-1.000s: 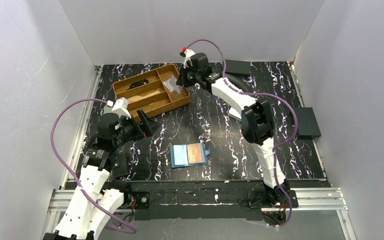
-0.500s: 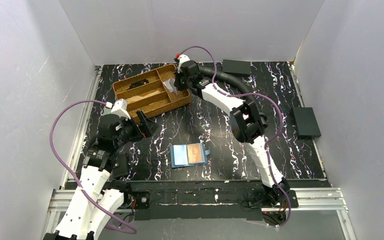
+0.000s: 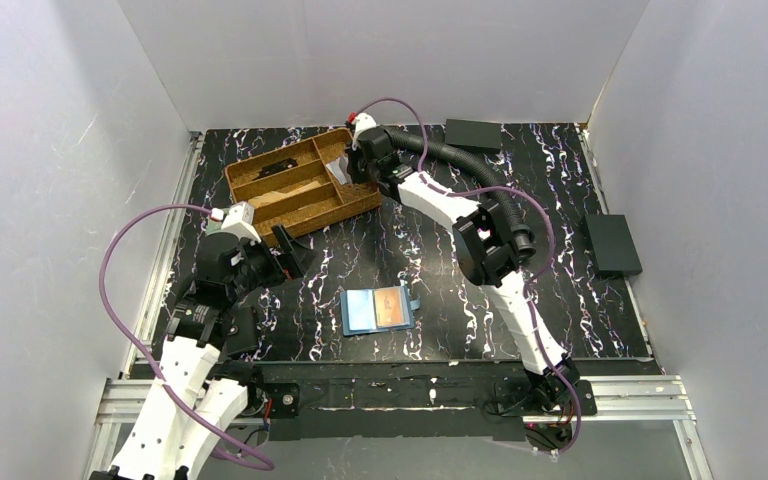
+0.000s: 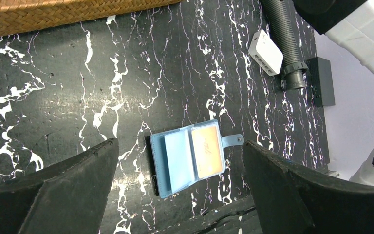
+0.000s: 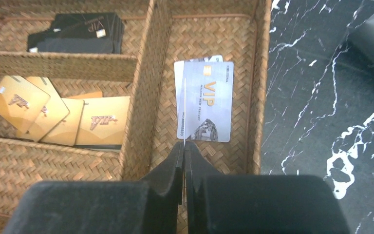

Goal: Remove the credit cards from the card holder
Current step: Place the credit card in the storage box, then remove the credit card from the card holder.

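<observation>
The teal-blue card holder [image 3: 360, 312] [image 4: 158, 165] lies open on the black marbled table, near the front middle. An orange credit card [image 3: 393, 306] [image 4: 208, 152] sits in its right half, and an empty pale blue sleeve [image 4: 177, 161] in its left. My left gripper [image 3: 290, 252] [image 4: 179, 143] hangs open above and to the left of it, its fingers framing the holder in the left wrist view. At the back, my right gripper [image 3: 346, 168] [image 5: 184, 144] is shut on a thin white credit card [image 5: 184, 107], seen edge-on over the right compartment of the woven tray [image 3: 300, 215] [image 5: 146, 73].
Silver VIP cards [image 5: 209, 105] lie under the held card. Gold cards [image 5: 53, 117] and black cards [image 5: 78, 34] fill other compartments. Black boxes stand at the back [image 3: 472, 133] and at the right edge [image 3: 615, 245]. A white adapter [image 4: 266, 46] lies by a black ribbed hose [image 4: 282, 39].
My right gripper has moved down over the tray's right compartment, card still between the jaws. The left arm has barely shifted. The card holder has not moved.
</observation>
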Available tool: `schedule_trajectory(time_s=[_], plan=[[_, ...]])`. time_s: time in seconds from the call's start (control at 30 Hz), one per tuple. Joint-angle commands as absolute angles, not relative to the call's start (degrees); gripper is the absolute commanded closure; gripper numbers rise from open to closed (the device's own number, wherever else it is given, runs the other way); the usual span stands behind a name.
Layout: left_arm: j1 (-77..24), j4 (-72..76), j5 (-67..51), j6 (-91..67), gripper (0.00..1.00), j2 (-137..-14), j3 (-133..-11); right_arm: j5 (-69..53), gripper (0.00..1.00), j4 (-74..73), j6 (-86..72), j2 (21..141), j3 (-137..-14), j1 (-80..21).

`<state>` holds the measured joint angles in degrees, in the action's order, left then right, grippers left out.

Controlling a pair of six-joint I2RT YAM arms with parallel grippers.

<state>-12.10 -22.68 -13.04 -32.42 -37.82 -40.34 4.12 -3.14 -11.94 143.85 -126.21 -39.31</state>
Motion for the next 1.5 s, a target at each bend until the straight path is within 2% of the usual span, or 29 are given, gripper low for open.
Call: schedule_trajectory(time_s=[0.0, 0.37, 0.57, 0.77, 0.87, 1.13, 1.47], plan=[[-11.9, -23.1, -12.5, -32.3, 0.02, -36.8, -39.7, 5.7, 0.91, -0.5, -11.5, 145.2, -128.2, -39.8], [-11.9, -22.5, -12.8, -32.8, 0.02, -36.8, -39.3, 7.4, 0.82, -0.5, -10.0, 145.8, -127.6, -39.8], [-11.9, -22.9, -12.7, -32.7, 0.02, -36.4, -39.7, 10.9, 0.82, -0.7, -8.6, 145.3, -127.8, -39.8], [-11.9, -22.2, -13.3, -33.2, 0.02, -36.3, -40.1, 11.6, 0.69, -1.3, -5.8, 142.1, -127.3, -39.8], [-11.9, -20.4, -15.2, -34.6, 0.02, -36.7, -39.8, 9.4, 0.68, -1.5, -5.6, 139.1, -126.0, -39.9], [-11.9, -14.3, -24.8, -39.7, 0.02, -38.8, -37.6, -6.9, 0.63, -6.0, -1.4, 125.9, -116.7, -40.0], [-11.9, -5.8, -34.3, -46.8, 0.02, -42.7, -33.2, -37.6, 0.53, -17.7, 14.2, 102.3, -92.3, -35.8]])
